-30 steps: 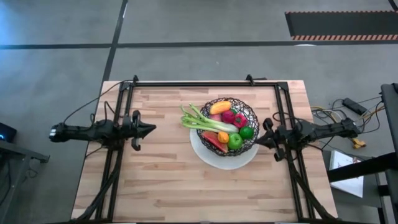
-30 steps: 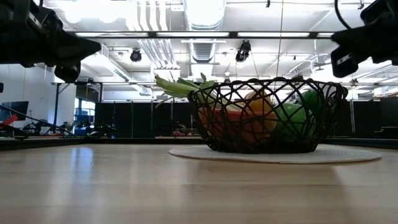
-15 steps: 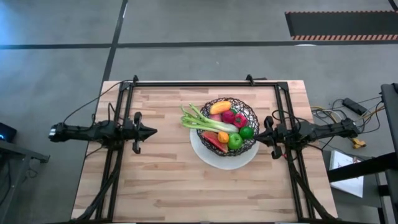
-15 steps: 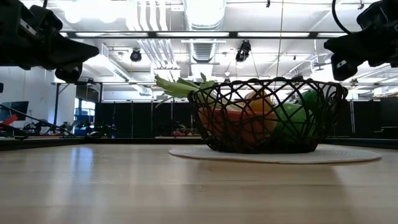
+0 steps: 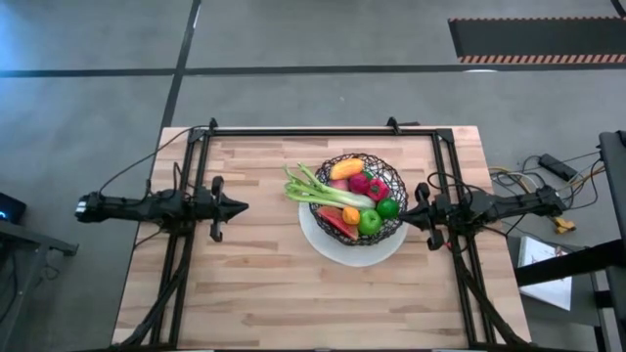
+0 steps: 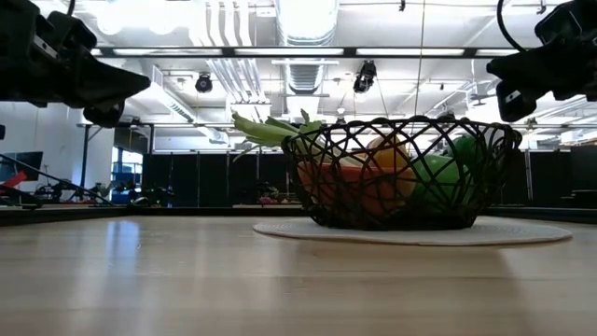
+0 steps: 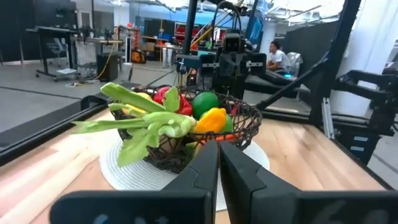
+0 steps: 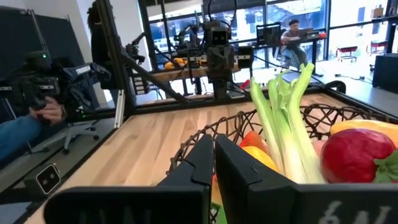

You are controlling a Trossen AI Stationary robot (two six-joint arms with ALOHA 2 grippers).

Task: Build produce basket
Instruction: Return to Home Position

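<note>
The black wire basket point(image 5: 358, 200) stands on a white round plate point(image 5: 337, 252) at the table's middle right. It holds the toy produce: a green apple point(image 5: 370, 223), a lime point(image 5: 388, 207), red pieces point(image 5: 369, 185), orange pieces point(image 5: 343, 168). The pale-green celery stalk point(image 5: 318, 188) lies across the fruit, its leafy end sticking out over the left rim. My left gripper point(image 5: 243, 206) is shut and empty, left of the basket, above the table. My right gripper point(image 5: 405, 213) is shut and empty, just beside the basket's right rim.
Black frame rails point(image 5: 313, 130) run along the table's far edge and down both sides under the arms. Bare wood point(image 5: 274, 293) lies in front of the plate toward the near edge. People sit at desks in the room beyond point(image 8: 298, 31).
My left gripper has moved a little downward. My right gripper has moved slightly toward the basket. The basket and produce have stayed still.
</note>
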